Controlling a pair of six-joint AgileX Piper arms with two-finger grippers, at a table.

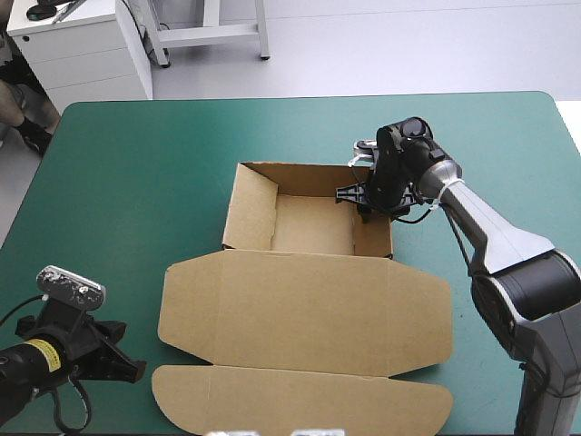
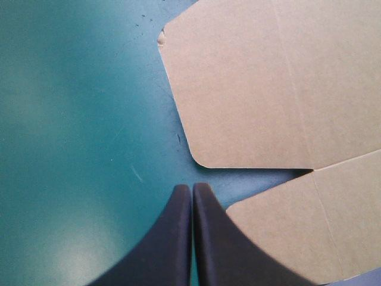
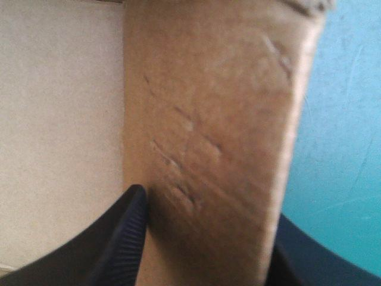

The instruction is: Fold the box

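The brown box (image 1: 309, 300) lies mid-table as an open tray (image 1: 313, 225) with raised walls, its lid and rounded front flap (image 1: 300, 400) flat toward the front. My right gripper (image 1: 368, 204) straddles the tray's right wall from above. In the right wrist view that gripper (image 3: 208, 208) is closing on the wall (image 3: 214, 107), one finger inside over the tray floor (image 3: 59, 119), the other outside. My left gripper (image 1: 127, 368) hovers at the front left, shut and holding nothing. In its own view the left gripper (image 2: 191, 190) points at the gap between lid corner (image 2: 268, 89) and flap (image 2: 297, 232).
The teal-green cover (image 1: 136, 163) stretches left of and beyond the box. The table's front edge runs just past the front flap. The right arm (image 1: 508, 263) crosses the table's right side.
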